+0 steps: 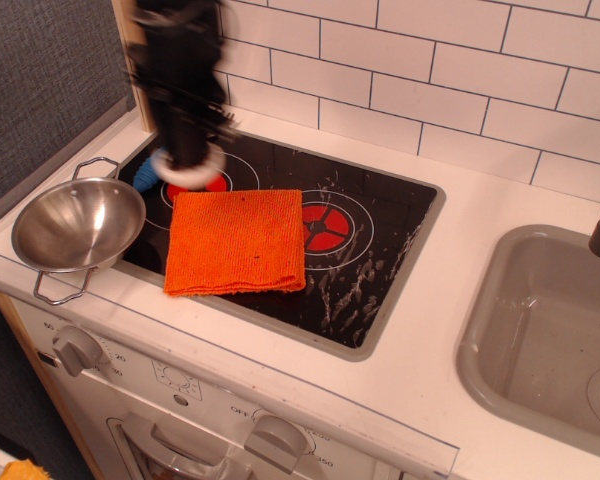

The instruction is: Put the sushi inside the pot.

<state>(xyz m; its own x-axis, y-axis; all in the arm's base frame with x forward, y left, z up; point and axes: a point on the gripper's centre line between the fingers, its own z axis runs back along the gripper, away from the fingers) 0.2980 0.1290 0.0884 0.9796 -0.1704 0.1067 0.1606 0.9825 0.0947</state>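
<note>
My gripper (187, 160) is blurred by motion and hangs over the left burner of the toy stove. It is shut on the sushi (187, 167), a white disc showing under the dark fingers, held above the stove top. The pot (78, 224), a shiny steel bowl with two wire loop handles, stands at the left on the counter edge, just left of and below the gripper. The pot looks empty.
An orange cloth (236, 242) lies flat on the black stove (380, 240), between the burners. A blue-handled utensil (146, 178) is mostly hidden behind the gripper. A grey sink (545, 330) is at the right. A white tiled wall is behind.
</note>
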